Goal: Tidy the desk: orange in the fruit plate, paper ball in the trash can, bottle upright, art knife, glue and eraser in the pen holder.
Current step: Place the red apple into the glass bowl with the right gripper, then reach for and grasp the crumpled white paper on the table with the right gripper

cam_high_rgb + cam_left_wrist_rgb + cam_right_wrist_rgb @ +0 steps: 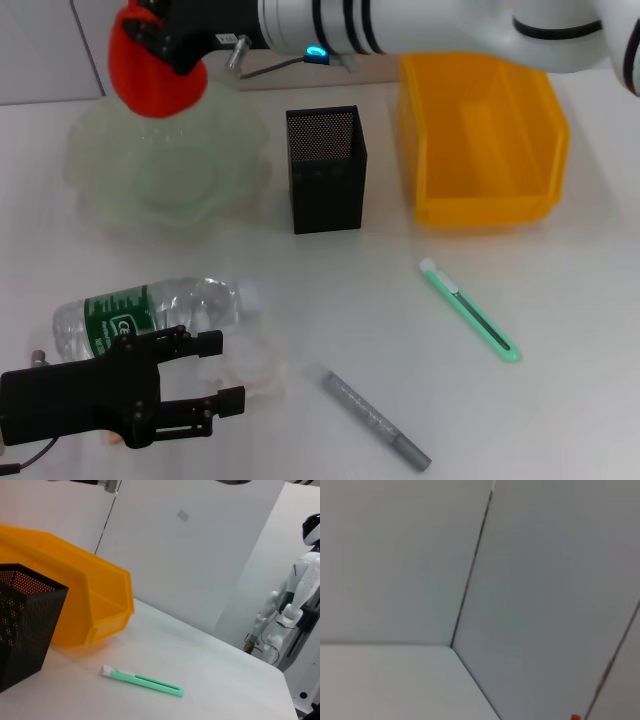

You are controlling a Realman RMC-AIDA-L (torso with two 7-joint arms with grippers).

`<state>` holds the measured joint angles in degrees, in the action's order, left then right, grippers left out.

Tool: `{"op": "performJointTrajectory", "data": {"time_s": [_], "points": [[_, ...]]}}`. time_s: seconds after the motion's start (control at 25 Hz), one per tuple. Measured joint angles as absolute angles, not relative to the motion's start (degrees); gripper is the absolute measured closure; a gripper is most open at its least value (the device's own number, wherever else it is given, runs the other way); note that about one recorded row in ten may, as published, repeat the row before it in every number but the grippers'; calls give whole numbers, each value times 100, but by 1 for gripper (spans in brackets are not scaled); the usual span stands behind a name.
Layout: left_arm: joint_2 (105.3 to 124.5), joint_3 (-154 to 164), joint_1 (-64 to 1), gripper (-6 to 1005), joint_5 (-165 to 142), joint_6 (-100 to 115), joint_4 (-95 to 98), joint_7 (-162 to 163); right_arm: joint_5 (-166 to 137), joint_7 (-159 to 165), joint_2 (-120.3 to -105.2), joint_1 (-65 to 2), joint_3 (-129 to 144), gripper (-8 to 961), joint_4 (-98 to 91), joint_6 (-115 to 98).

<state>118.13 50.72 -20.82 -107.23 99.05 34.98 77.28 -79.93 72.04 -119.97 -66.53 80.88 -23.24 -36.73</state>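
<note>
My right gripper [165, 45] is shut on the red-orange orange [150, 85] and holds it above the far rim of the pale-green fruit plate [110, 200]. A sliver of the orange shows in the right wrist view [575, 718]. My left gripper [232, 372] is open low at the front left, beside the clear bottle [140, 315], which lies on its side. A white paper ball [245, 352] lies just beyond its fingertips. The black mesh pen holder [325, 170] [22, 625] and the yellow trash can [480, 140] [85, 605] stand at the back. The green art knife [470, 310] [142, 681] lies to the right. The grey glue stick [375, 420] lies in front.
A small peach thing [268, 380], perhaps the eraser, lies mostly hidden under my left gripper. A white humanoid robot [295, 600] stands beyond the table's right side. The table edge runs close behind the plate and trash can.
</note>
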Motion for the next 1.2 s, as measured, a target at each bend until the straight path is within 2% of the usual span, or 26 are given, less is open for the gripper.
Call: {"op": "performJointTrajectory", "data": {"time_s": [0.52,0.76,0.96,1.0,1.04,1.12,1.16,1.2], "points": [[11820,5072,-2092,188,-10723,9905,3498,7663,-7986,7896,-12000,-6670,9272,806,-2531,-2738],[11831,5071,-2075,188,-10722,9905,3494,7664,-7980,8062,-11997,-6611,9523,626,-2626,-2493],[11830,5070,-2070,188,-10722,9905,3490,7664,-7950,8168,-11993,-6507,9511,386,-2729,-2501],[11817,5046,-2046,188,-10723,9906,3489,7664,-7937,8452,-11959,-6229,9529,349,-3130,-2658],[11817,5046,-2046,188,-10723,9906,3489,7664,-7937,8452,-11959,-6229,9529,313,-3130,-2658],[11808,5040,-2028,188,-10723,9906,3489,7643,-8022,8820,-11887,-5624,9442,240,-3963,-3065],[11803,5042,-2012,188,-10723,9905,3488,7605,-8104,8991,-11864,-5254,9298,203,-4485,-3415],[11796,5035,-1969,188,-10722,9908,3488,7527,-8332,9333,-11839,-4611,8839,198,-5300,-4155]]}}
